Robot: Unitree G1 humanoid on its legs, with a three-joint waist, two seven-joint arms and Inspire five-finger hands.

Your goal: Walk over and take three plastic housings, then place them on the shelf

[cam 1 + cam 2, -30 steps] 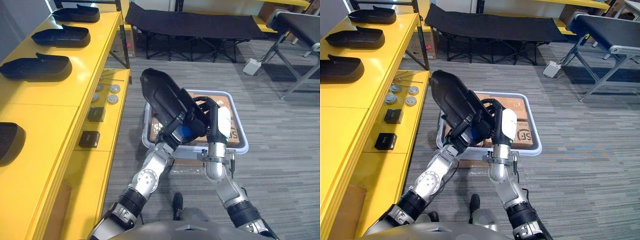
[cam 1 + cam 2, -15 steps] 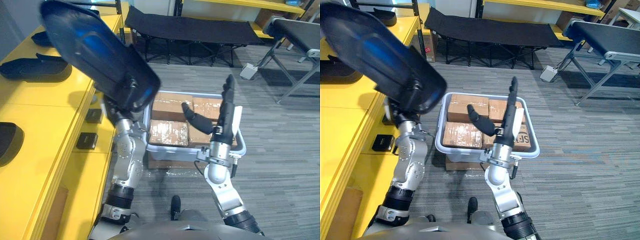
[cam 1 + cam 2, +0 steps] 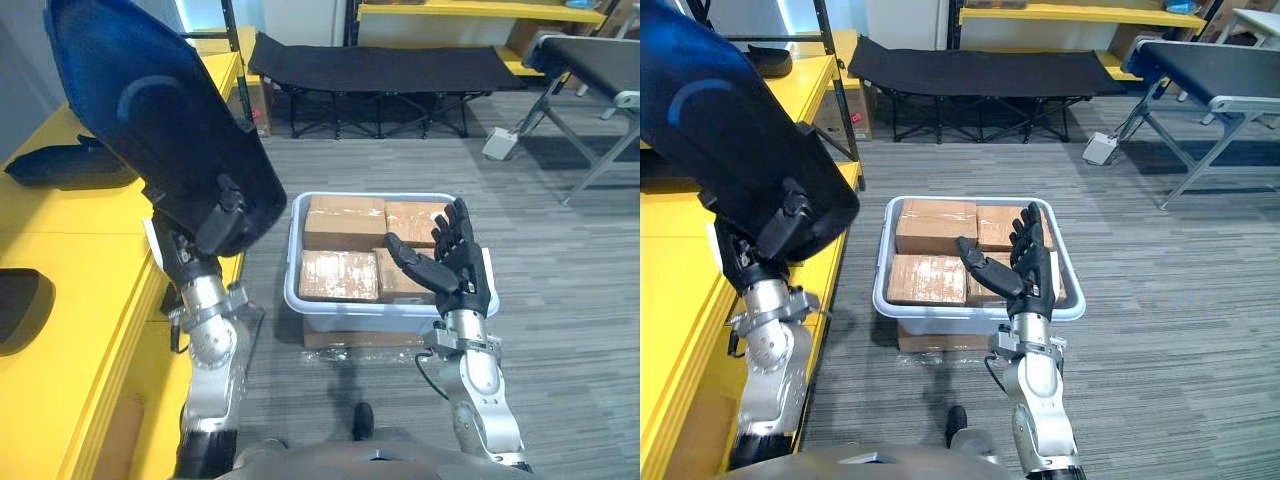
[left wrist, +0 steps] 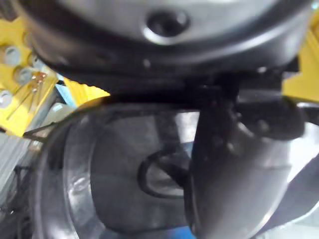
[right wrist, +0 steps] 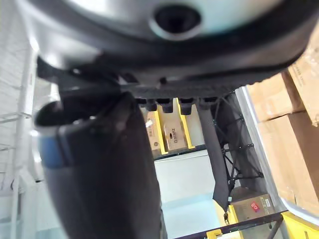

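Yellow shelf (image 3: pixel 70 260) at left, black housing (image 3: pixel 60 165) lying far on it, second housing (image 3: pixel 18 312) near left, grey carpet floor (image 3: pixel 580 280) right, pale bin (image 3: pixel 390 312) of cardboard boxes (image 3: pixel 338 275) mid-floor.

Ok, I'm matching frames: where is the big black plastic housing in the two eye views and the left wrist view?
Left eye view: black plastic housing upper left, by the yellow shelf.
Right eye view: housing upper left.
Left wrist view: housing close, lower half.
Shared landmark: the yellow shelf.

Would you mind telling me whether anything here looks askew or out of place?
Only the black housing in the left hand: it is held high and steeply tilted by the yellow shelf, while the housings on the shelf lie flat. Nothing looks spilled or damaged.
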